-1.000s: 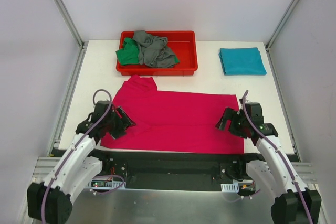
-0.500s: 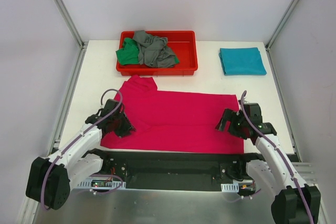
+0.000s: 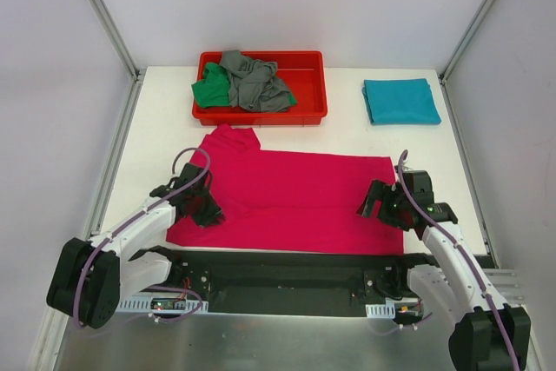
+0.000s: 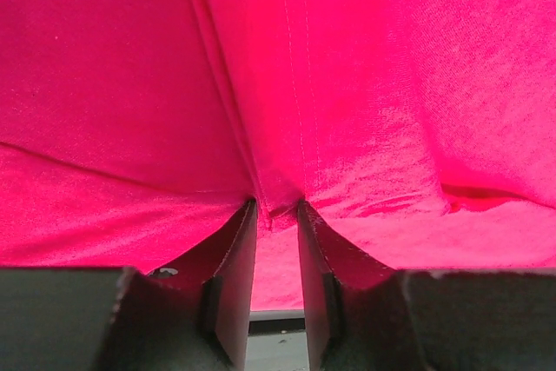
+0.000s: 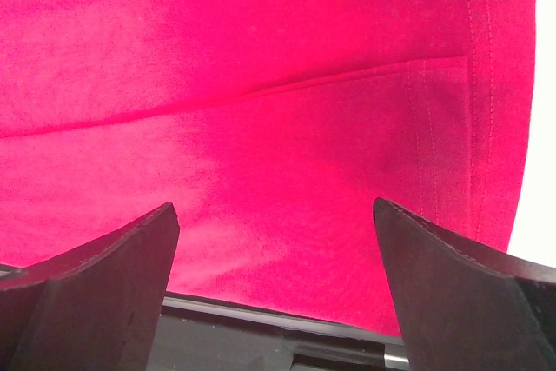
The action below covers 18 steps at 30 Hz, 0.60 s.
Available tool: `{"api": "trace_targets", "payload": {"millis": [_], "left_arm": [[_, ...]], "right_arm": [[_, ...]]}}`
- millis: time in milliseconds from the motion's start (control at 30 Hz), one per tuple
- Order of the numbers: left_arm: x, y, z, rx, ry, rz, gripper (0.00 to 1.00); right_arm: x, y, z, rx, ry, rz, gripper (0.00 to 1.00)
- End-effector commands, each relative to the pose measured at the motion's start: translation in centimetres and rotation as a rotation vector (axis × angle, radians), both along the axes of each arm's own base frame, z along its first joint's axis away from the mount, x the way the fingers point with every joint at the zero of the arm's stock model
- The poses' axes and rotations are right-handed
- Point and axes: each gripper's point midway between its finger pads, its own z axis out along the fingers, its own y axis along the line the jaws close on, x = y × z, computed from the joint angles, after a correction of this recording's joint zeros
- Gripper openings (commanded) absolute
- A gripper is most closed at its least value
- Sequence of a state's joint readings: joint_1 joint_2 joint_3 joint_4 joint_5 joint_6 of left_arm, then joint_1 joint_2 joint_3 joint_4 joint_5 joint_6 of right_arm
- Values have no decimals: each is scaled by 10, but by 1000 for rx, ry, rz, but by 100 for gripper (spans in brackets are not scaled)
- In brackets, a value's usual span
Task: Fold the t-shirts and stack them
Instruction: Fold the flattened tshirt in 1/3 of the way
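We find the pink shirt (image 3: pixel 295 202) spread flat near the worktop's (image 3: pixel 165 128) front edge. The left claw (image 4: pixel 276 213) is narrow, pinching a ridge of it. The right claw (image 5: pixel 274 208) gapes wide over the shirt's right edge; we cannot tell if it touches.

T-shirts: four are counted: magenta-pink t-shirt (image 3: pixel 295 202), teal t-shirt (image 3: pixel 400 101), green t-shirt (image 3: pixel 211 91), grey t-shirt (image 3: pixel 254 81) | Trays: one red tray (image 3: pixel 308 84) is counted | Arms: two are counted: left arm (image 3: pixel 130 236), right arm (image 3: pixel 456 254) | Grippers: two are counted: left gripper (image 3: pixel 208 210), right gripper (image 3: pixel 371 201) | Tables: one table (image 3: pixel 165 119) is counted
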State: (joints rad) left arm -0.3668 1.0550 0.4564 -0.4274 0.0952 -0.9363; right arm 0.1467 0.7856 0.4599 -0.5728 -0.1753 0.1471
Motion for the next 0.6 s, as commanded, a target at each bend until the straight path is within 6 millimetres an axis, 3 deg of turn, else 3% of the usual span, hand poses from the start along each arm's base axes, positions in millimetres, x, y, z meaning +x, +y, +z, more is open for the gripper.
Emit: {"api": "trace_targets", "payload": {"millis": [0,133,233,567], "left_arm": [[12,-8,8,-16,-35,-2,23],[15,-10,11,-20,-50,-9,16],[17,-12,16,-29,-66,-14,1],[45,-20,39,-14,-176,-75,0]], "right_arm": [[2,-2,0,-15,-10,6,96],[2,-2,-1,-20,-11,5,96],[2,-3,-1,-24,-10,2,96],[2,-4,-1,-30,-5,-1,96]]}}
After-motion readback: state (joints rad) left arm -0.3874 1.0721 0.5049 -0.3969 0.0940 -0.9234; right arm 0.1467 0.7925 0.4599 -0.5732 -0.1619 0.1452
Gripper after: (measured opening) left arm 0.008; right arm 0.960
